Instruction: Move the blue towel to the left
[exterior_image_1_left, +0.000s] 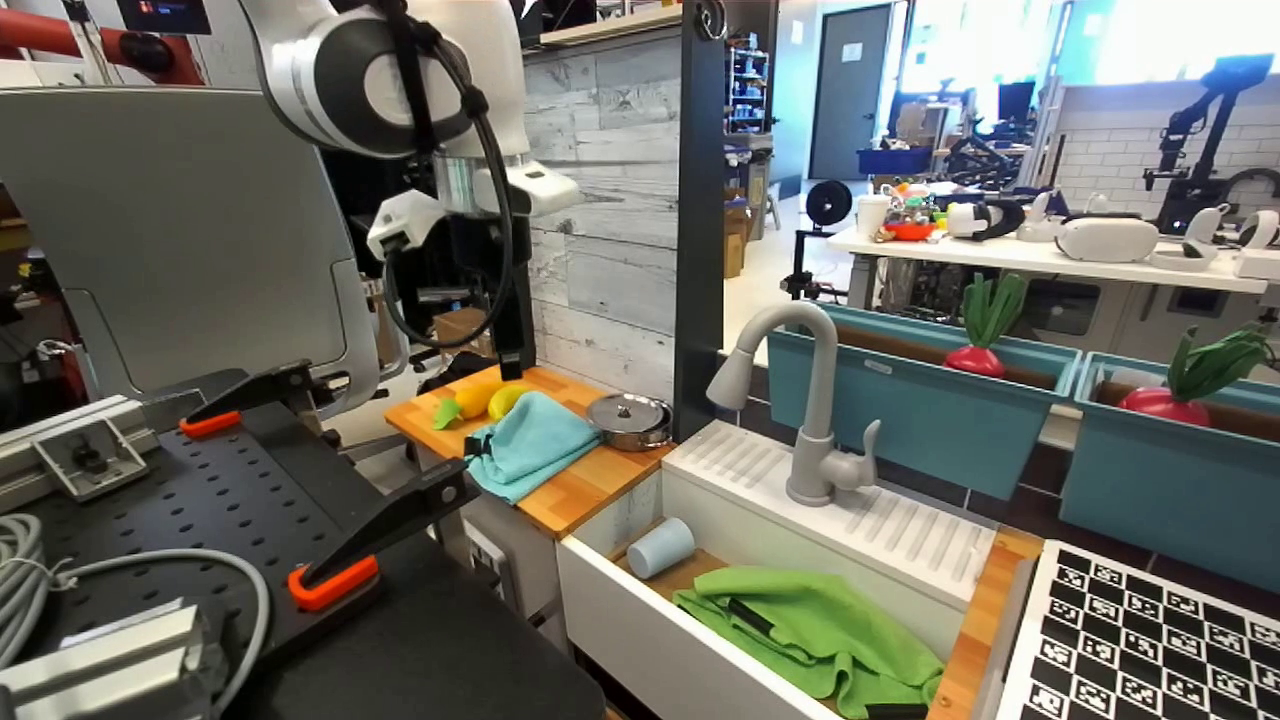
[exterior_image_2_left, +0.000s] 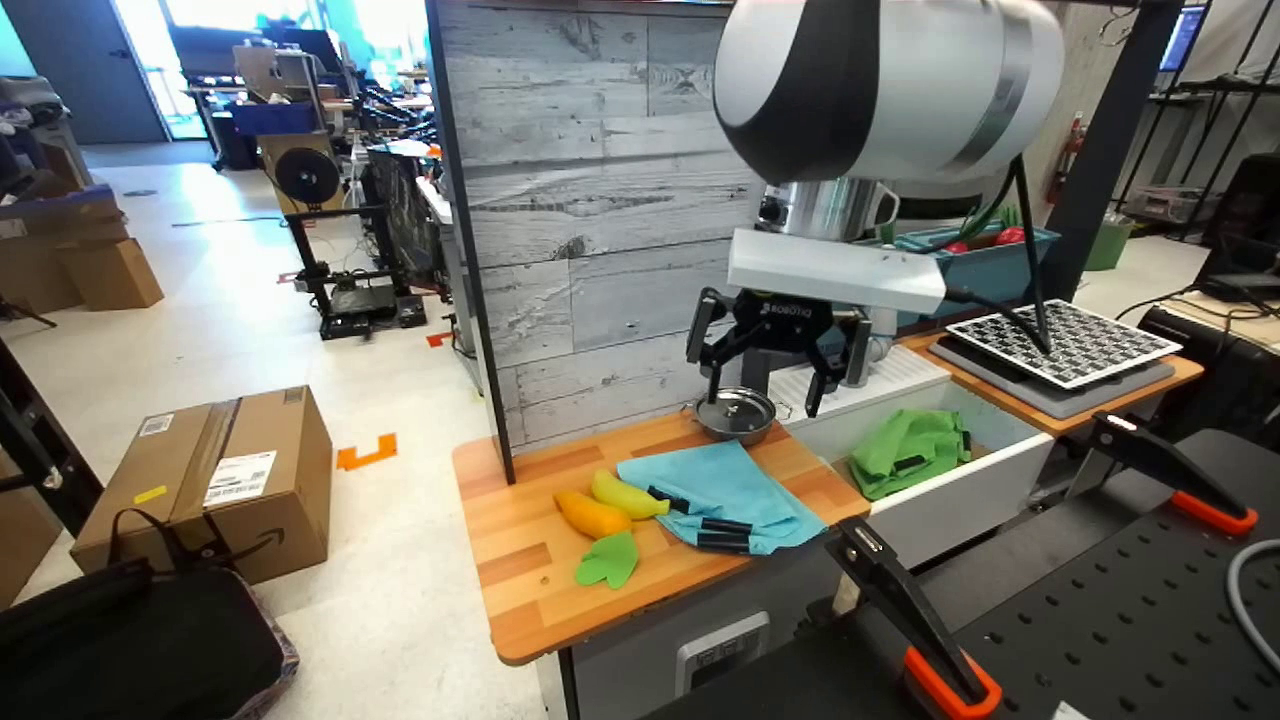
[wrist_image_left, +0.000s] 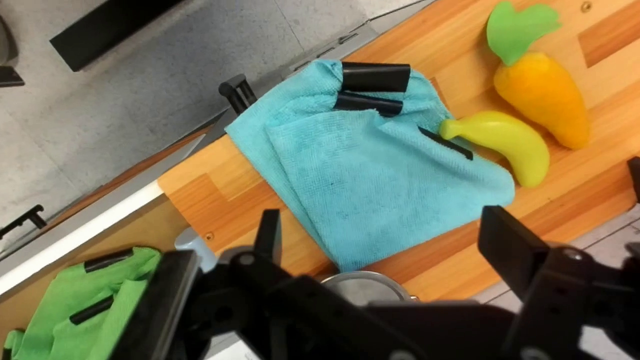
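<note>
The light blue towel (exterior_image_1_left: 545, 440) lies folded and rumpled on the wooden counter (exterior_image_2_left: 540, 600), with black strips along some edges. It also shows in an exterior view (exterior_image_2_left: 725, 490), and fills the middle of the wrist view (wrist_image_left: 380, 185). One part reaches the counter's front edge. My gripper (exterior_image_2_left: 765, 395) is open and empty, raised above the counter near the wooden back wall. In the wrist view my gripper (wrist_image_left: 382, 220) has its fingers wide apart, with the towel beyond and between them, not touched as far as I can tell.
A yellow banana (wrist_image_left: 505, 140) touches or nearly touches the towel; an orange fruit (wrist_image_left: 545, 97) with a green leaf lies beside it. A lidded metal pot (exterior_image_2_left: 735, 415) stands by the towel's back corner. The sink (exterior_image_1_left: 640, 640) holds a green towel (exterior_image_1_left: 820, 630) and a pale cup (exterior_image_1_left: 662, 548).
</note>
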